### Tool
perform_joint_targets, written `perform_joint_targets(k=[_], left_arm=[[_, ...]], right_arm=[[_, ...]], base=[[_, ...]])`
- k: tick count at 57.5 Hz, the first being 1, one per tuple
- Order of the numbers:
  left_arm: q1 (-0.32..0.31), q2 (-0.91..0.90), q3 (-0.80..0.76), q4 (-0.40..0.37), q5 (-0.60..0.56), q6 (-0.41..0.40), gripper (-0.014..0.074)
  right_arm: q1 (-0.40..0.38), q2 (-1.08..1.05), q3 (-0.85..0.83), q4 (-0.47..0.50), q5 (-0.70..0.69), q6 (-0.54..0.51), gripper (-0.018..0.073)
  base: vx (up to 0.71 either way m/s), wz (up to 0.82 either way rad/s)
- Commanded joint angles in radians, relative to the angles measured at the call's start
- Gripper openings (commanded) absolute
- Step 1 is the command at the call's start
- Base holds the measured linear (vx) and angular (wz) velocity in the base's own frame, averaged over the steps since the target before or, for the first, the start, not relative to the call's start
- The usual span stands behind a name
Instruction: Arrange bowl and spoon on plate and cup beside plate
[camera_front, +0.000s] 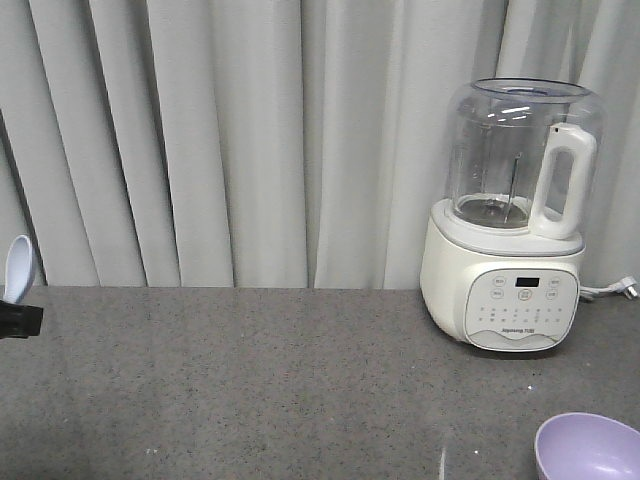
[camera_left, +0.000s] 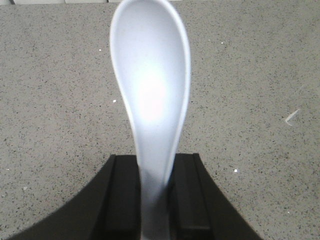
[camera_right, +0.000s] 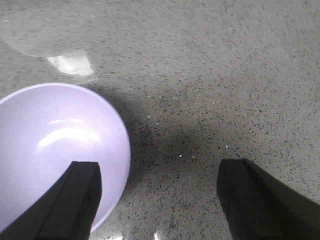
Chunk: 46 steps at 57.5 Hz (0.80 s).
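Spoon (camera_left: 150, 95) pale blue-white, glossy scoop, pinched in left hand (camera_left: 156, 172) | right hand (camera_right: 160, 167) spread at lavender bowl (camera_right: 50, 145) edge

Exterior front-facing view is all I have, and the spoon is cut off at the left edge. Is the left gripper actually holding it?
Observer: Yes. The left wrist view shows the spoon with its handle clamped between the fingers of the left gripper, scoop pointing away.
Operator: And the other arm? It's out of my frame.
Observer: The right gripper is open, with one finger over the bowl and the other over bare counter.
Operator: Is the spoon over the plate yet?
Observer: No, the left wrist view shows only speckled counter beneath it.
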Motion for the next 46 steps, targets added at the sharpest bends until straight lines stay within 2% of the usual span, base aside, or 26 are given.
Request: perform_joint_targets(k=[1, 14, 27, 30, 34, 41, 46], left_arm=[[-0.001, -0.029, -0.027, -0.024, -0.059, 0.0, -0.0006], [-0.001, -0.029, -0.027, -0.027, -0.06, 0.0, -0.0006], [-0.001, -0.029, -0.027, -0.027, -0.066, 0.0, -0.0006], [-0.001, -0.029, -0.027, -0.027, -0.067, 0.0, -0.0006], [-0.001, -0.029, -0.027, -0.027, -0.067, 0.0, -0.0006], [-0.001, -0.029, -0.027, -0.027, -0.067, 0.0, -0.0006], [-0.001, -0.029, -0.027, -0.026, -0.069, 0.0, -0.0006]], right_arm=[[-0.011, 0.024, -0.036, 0.04, -0.08, -0.054, 0.0524], [-0.011, 0.158, -0.036, 0.126, -0.113, -0.122, 0.0524], [-0.011, 0.294, -0.036, 0.139, -0.122, -0.144, 0.0483], [-0.011, 0.317, -0.036, 0.135, -0.122, -0.145, 0.0438], [-0.009, 0.336, -0.036, 0.132, -0.122, -0.154, 0.0317], [-0.009, 0.326, -0.036, 0.126, -0.124, -0.212, 0.0], [-0.009, 0.297, -0.036, 0.126, -0.129, -0.24, -0.0015]], base=[[0.0, 0.0], [0.0, 0.0], [0.0, 0.0], [0.0, 0.0], [0.0, 0.0], [0.0, 0.0], [0.0, 0.0]])
